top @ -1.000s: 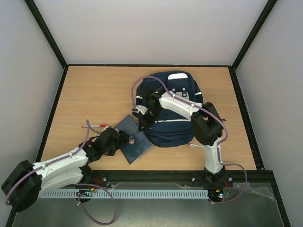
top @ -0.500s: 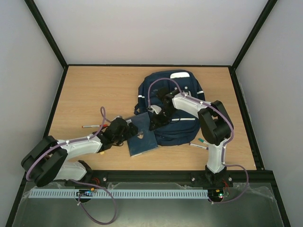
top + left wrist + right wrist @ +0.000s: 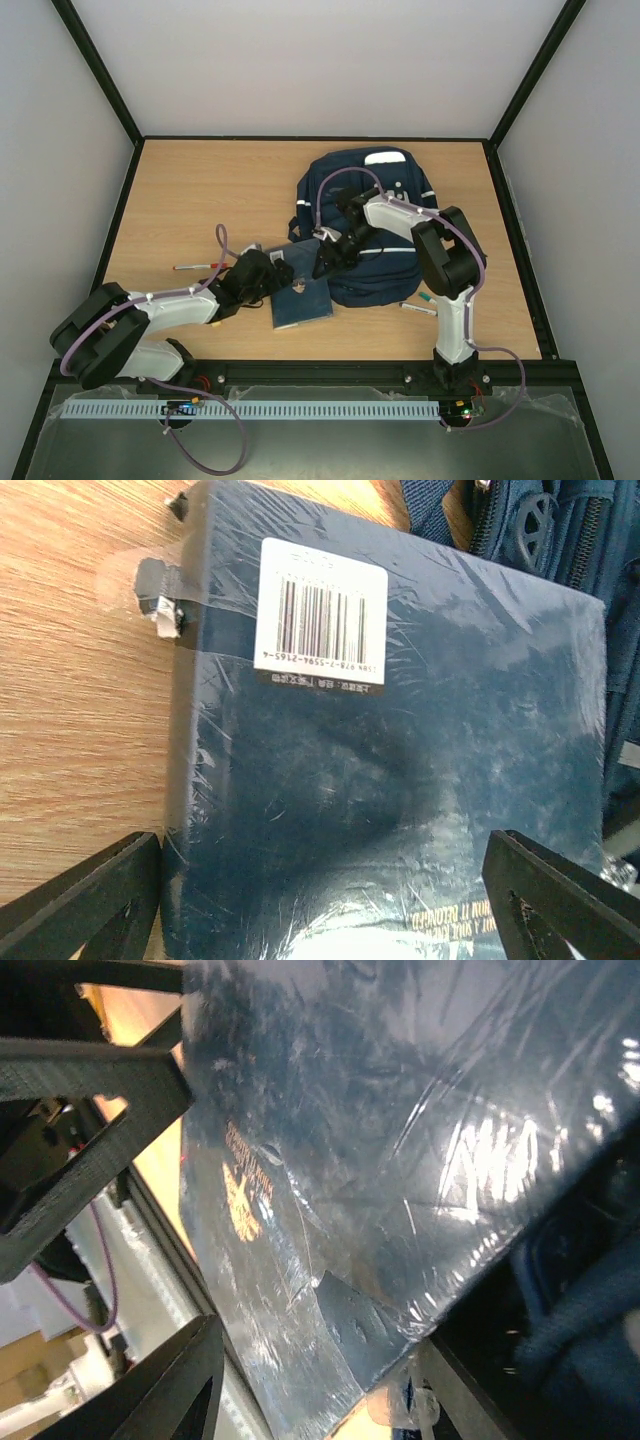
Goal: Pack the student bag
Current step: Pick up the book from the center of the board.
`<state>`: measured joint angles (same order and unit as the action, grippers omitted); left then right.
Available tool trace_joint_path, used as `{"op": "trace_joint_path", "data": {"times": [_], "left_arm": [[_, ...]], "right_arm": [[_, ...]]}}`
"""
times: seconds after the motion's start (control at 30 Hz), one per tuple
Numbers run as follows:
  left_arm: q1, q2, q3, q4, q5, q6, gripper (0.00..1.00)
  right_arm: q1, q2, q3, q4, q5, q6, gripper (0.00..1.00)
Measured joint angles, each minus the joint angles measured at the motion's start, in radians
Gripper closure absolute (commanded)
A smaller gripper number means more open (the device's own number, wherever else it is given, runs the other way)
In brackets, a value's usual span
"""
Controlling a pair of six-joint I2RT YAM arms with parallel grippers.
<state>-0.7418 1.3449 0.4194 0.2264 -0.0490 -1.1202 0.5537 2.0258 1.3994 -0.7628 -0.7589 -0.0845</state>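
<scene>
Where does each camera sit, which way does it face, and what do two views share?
Top external: above, behind the arms, looking down at the wooden table, navy fabric backpack and shrink-wrapped blue notebook; both arms show.
Left wrist: on that wrist, facing the notebook's barcode; fingertips show.
Right wrist: likewise, close on the notebook; fingers show.
Shared: the notebook.

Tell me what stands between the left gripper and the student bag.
The wrapped notebook lies between the left gripper and the student bag; the right gripper hangs over its far edge, by the bag.
</scene>
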Motion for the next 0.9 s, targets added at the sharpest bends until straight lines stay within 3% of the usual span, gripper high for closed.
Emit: {"op": "trace_joint_path", "data": {"times": [0.23,0.53,0.9], "left_arm": [[-0.007,0.001,-0.002,0.004,-0.015,-0.005,0.11],[-0.007,-0.037,-0.045,0.063,-0.015,-0.045,0.12],[-0.037,0.003,-0.043,0.113,0.041,-0.003,0.12]], "right_arm": [[0.0,-0.061,0.014,-0.074,-0.122,-0.004,0.58],[0.006,-0.1,0.021,-0.056,-0.138,0.031,0.6],[-0.018,-0.113,0.058,0.111,0.075,0.112,0.57]]}}
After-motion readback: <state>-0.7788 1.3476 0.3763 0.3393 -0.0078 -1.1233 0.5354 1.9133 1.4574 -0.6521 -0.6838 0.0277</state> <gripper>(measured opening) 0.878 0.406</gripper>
